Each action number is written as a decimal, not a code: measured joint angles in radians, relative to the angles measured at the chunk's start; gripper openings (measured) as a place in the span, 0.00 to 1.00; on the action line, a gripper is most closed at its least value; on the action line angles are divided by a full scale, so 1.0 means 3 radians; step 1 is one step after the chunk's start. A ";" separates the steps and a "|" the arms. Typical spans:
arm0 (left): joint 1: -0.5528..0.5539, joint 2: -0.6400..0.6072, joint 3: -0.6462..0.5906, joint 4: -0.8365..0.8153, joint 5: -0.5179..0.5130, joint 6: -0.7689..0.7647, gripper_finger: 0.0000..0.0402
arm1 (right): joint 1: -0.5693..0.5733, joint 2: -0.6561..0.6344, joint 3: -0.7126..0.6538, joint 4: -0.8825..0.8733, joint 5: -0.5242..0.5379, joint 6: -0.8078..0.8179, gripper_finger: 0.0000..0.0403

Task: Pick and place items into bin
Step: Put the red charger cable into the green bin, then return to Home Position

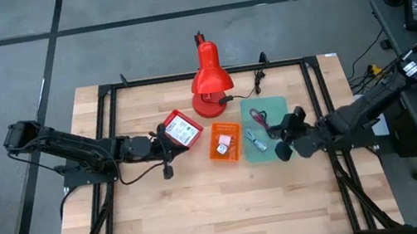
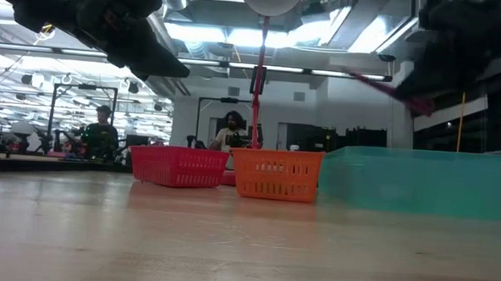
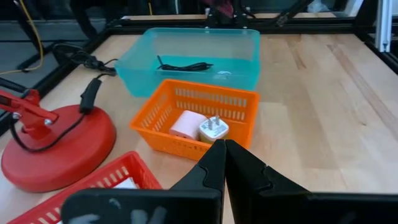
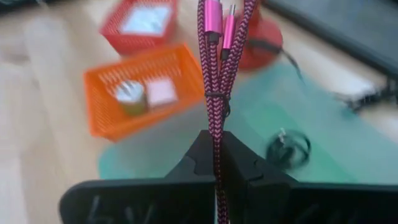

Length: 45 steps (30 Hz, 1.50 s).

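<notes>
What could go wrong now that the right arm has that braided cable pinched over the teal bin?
The right gripper pinches the pink braided cable by a thin bundle, so it could slip early. Its loose connector ends hang free and might catch the teal bin wall or drape outside. It could also tangle with the black cable already inside. The left gripper waits shut near the red basket.

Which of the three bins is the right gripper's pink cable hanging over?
The teal bin, the rightmost one beside the orange bin. The right gripper holds the pink braided cable above it; the red bin lies farthest off.
</notes>
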 joint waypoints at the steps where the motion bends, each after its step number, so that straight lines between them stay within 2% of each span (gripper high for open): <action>1: 0.0000 0.0000 0.0000 0.0001 -0.0008 0.0000 0.01 | -0.0061 0.0000 0.0000 -0.0079 -0.0091 0.0058 0.00; 6: 0.0000 0.0000 0.0000 0.0001 -0.0016 0.0000 0.01 | -0.0370 0.0009 0.0000 -0.0286 -0.0608 0.0188 0.00; 15: 0.0000 0.0000 0.0000 0.0003 -0.0019 0.0193 0.01 | -0.0829 0.0031 0.0000 -0.0551 -0.1110 0.0172 0.00; 26: 0.0000 0.0000 0.0000 0.0004 -0.0018 0.0355 0.01 | -0.1027 0.0122 0.0000 -0.0555 -0.1210 -0.0096 0.02; 39: 0.0000 0.0000 0.0000 0.0004 -0.0018 0.0579 0.01 | -0.1027 0.0122 0.0000 -0.0262 -0.1206 -0.0486 0.24; 45: 0.0003 -0.0001 0.0000 0.0194 -0.0156 0.0675 0.01 | -0.1027 0.0116 0.0002 -0.0052 -0.1208 -0.0603 0.25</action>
